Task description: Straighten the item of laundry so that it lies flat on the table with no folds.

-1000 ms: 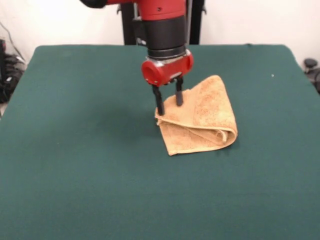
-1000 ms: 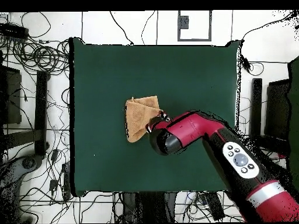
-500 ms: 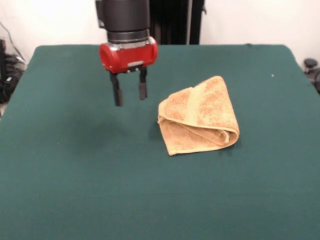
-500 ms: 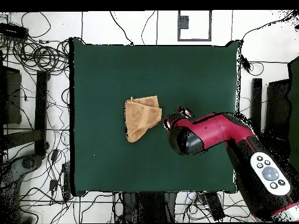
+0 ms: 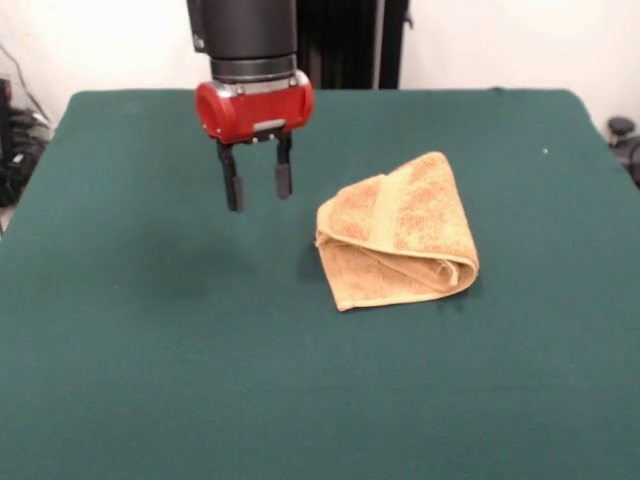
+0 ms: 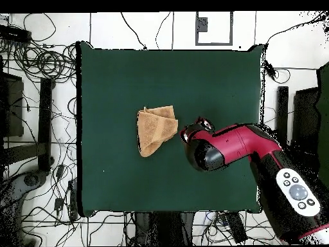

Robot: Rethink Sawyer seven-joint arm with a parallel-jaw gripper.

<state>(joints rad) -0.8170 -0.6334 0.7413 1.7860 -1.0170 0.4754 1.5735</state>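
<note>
Tangled black cables (image 6: 40,61) on pale floor (image 6: 160,29) around table edges; black post (image 5: 345,40) against white wall (image 5: 500,40).

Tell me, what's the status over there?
Gripper open, empty, raised beside the towel. Towel still folded on green table. Nothing in the way.

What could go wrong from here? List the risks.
1. The towel lies folded in layers, its fold rolled at one end; a pinch could catch several layers and drag the bundle instead of opening it.
2. The gripper hangs open above bare table beside the towel, holding nothing; coming straight down, it would miss the cloth.
3. A grab at the middle would probably only bunch the towel further.
</note>
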